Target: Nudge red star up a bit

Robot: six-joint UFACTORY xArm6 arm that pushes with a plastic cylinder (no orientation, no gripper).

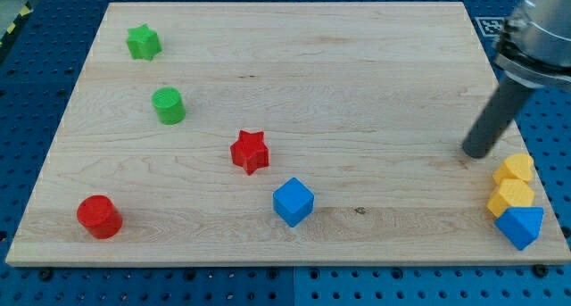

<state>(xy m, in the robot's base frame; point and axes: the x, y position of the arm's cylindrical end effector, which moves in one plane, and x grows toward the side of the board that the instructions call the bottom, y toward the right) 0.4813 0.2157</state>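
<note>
The red star lies on the wooden board, a little left of the middle and toward the view's bottom. My tip is far to the star's right, near the board's right edge, just above and left of the yellow blocks. It touches no block.
A blue cube sits below and right of the star. A red cylinder is at bottom left. A green cylinder and a green star are at upper left. Two yellow blocks and a blue block sit at bottom right.
</note>
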